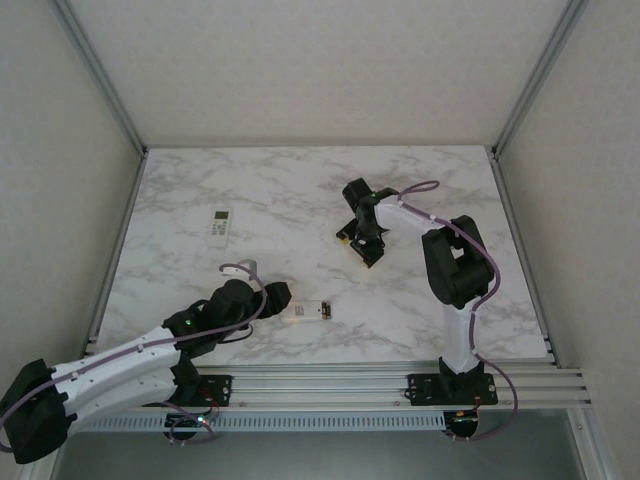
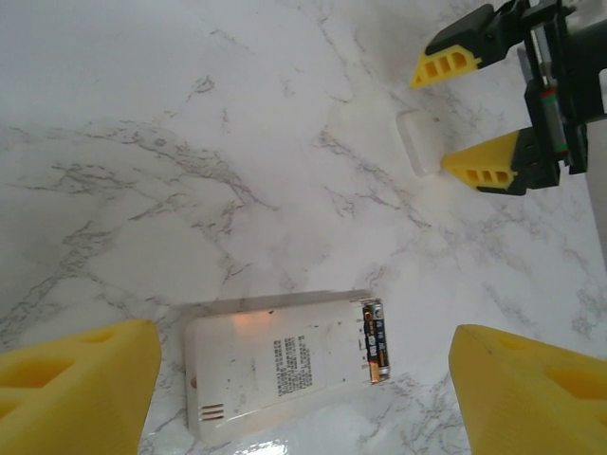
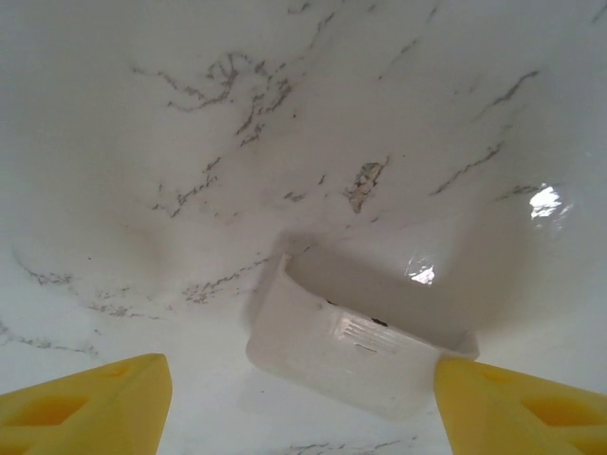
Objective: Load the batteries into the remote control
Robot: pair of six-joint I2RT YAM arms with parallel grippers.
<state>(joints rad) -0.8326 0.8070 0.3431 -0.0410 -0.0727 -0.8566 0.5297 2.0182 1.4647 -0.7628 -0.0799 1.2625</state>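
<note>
- The left gripper (image 2: pixel 302 403) has its jaws wide apart, with nothing clamped; one yellow fingertip (image 2: pixel 76 393) sits at each side of the remote (image 2: pixel 275 370), and neither tip touches it
- The remote lies flat and back side up on the marble table (image 2: pixel 142 142), directly below this gripper, with its length running across the gap from one tip toward the other
- The batteries (image 2: pixel 374 341) sit inside the open battery compartment (image 2: pixel 358 320), at the end of the remote nearer this gripper's right-hand tip; they are dark with orange ends, and how many there are I cannot tell
- The right gripper (image 3: pixel 303 408) also has its jaws apart and grips nothing
- A small white cover (image 3: pixel 360 336) lies on the table just ahead of the right gripper, in the gap between its fingertips (image 3: pixel 85 403)
- In the left wrist view one of those tips is just beside the cover, while the other is clear of it
- The right gripper is well apart from the left gripper, farther out on the table past the battery end of the remote
- A second remote (image 1: pixel 221 226) lies buttons up, well away from both grippers, farther out than the left gripper and off to its left
</note>
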